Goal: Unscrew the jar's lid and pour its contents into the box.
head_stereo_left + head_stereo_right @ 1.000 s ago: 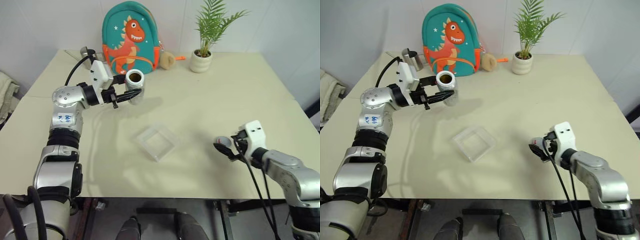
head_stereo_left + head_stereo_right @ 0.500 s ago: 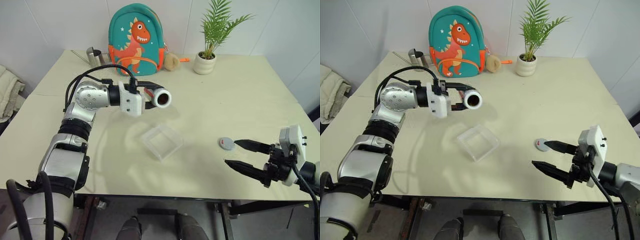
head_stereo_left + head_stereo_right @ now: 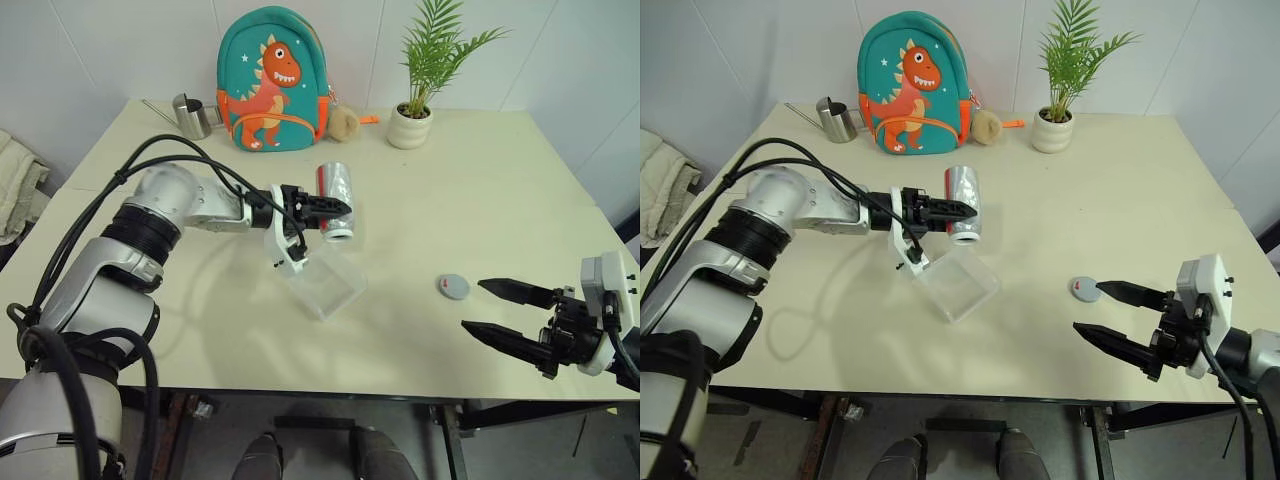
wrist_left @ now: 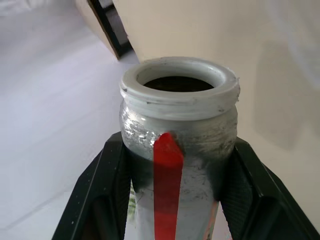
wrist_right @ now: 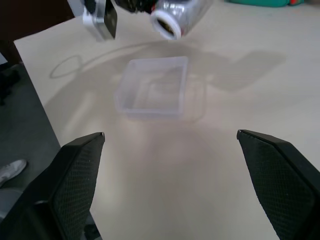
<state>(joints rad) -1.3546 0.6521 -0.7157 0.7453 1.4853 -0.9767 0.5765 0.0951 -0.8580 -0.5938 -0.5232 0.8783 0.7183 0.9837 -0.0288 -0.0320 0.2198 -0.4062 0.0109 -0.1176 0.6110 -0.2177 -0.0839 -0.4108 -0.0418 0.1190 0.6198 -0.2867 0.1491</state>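
Note:
The clear jar (image 3: 338, 185), with a red strip (image 4: 167, 165) on it and no cap, hangs tipped mouth-down over the far edge of the clear box (image 3: 325, 288). My left gripper (image 3: 328, 208) is shut on the jar's body, its fingers (image 4: 100, 200) on both sides. The jar's mouth (image 5: 167, 25) faces the box (image 5: 155, 92). The contents are hidden. The grey lid (image 3: 453, 287) lies flat on the table to the box's right. My right gripper (image 3: 505, 312) stands open and empty near the front edge, just short of the lid.
A dinosaur backpack (image 3: 270, 75), a steel watering can (image 3: 190, 115), a plush toy (image 3: 345, 120) and a potted plant (image 3: 410, 120) line the table's far side. The table's front edge (image 3: 400, 395) runs below the right gripper.
My left arm swung right and down and rolled the jar from mouth-up through sideways to mouth-down over the box. My right gripper drew back from the lid, which stays on the table.

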